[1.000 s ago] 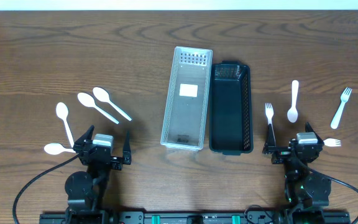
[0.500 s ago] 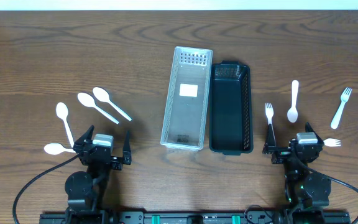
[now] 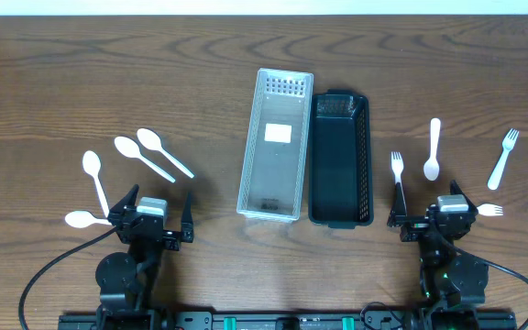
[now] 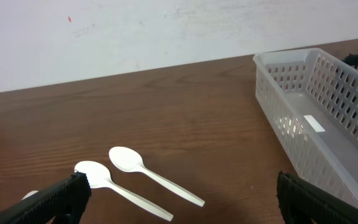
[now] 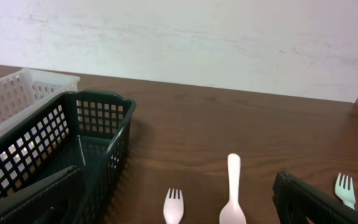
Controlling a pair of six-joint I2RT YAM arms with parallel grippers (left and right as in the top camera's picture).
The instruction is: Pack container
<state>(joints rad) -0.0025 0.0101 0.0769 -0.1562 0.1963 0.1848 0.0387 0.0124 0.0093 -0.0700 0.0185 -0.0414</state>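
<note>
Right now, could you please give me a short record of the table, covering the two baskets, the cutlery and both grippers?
containers: translucent white plastic basket and black plastic mesh basket, side by side, no cutlery inside
left of baskets: four white plastic spoons
right of baskets: three white plastic forks, one lone white spoon
left gripper: open, holding nothing
right gripper: open, holding nothing

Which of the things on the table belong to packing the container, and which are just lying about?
Part of the job: white basket, black basket, four left spoons, the right spoon, three forks.

Just lying about: nothing loose that I can see on the table.
</note>
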